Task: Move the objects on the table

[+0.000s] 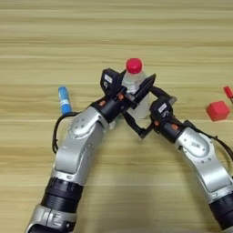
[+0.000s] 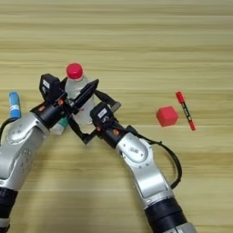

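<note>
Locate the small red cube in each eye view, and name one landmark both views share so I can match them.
Left eye view: the small red cube sits near the right edge, just below mid-height.
Right eye view: it lies right of centre, just left of the thin red pen.
Shared landmark: the clear plastic bottle with the red cap, held up in the left gripper.

no readable text showing anywhere — small white stickers on the left claw point(image 1: 132, 93) and right claw point(image 1: 148, 111) housings are carrying marks too small to make out, and the bottle point(image 1: 136, 86), cube point(image 1: 218, 110) and pen point(image 2: 184, 109) are showing none.
</note>
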